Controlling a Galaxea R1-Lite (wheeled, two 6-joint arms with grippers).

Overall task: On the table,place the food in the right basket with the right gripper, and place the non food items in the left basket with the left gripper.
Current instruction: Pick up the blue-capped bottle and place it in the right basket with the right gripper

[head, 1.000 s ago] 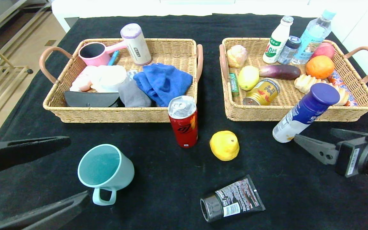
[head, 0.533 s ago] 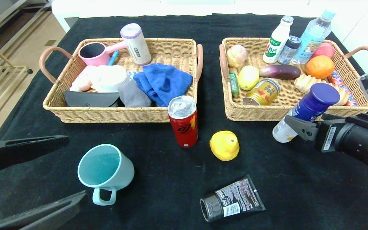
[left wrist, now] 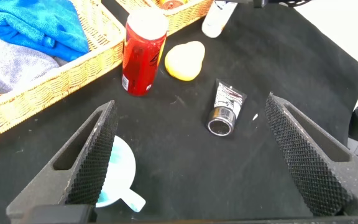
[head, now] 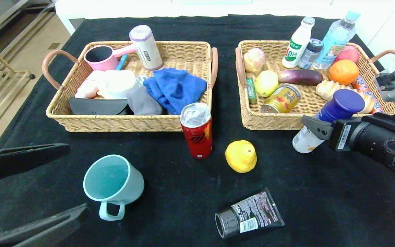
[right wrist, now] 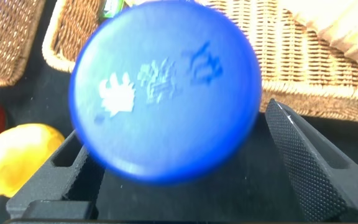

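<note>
A white bottle with a blue cap (head: 327, 120) stands on the table in front of the right basket (head: 273, 122). My right gripper (head: 312, 132) is open, with one finger on each side of the bottle. In the right wrist view the cap (right wrist: 165, 87) fills the space above the open gripper (right wrist: 185, 168). A red can (head: 196, 130), a yellow lemon (head: 241, 156), a black tube (head: 249, 214) and a teal mug (head: 113, 181) stand or lie on the black table. My left gripper (head: 77, 177) is open and empty, low at the near left beside the mug.
The left basket (head: 122, 124) holds cloths, a pink cup and a roll. The right basket holds fruit, an eggplant, a can, bread and bottles. The left wrist view shows the mug (left wrist: 117, 174), tube (left wrist: 225, 109), can (left wrist: 143, 53) and lemon (left wrist: 185, 60).
My right gripper has moved forward and to the left, from beside the bottle to around its body. The left gripper and the objects have hardly moved.
</note>
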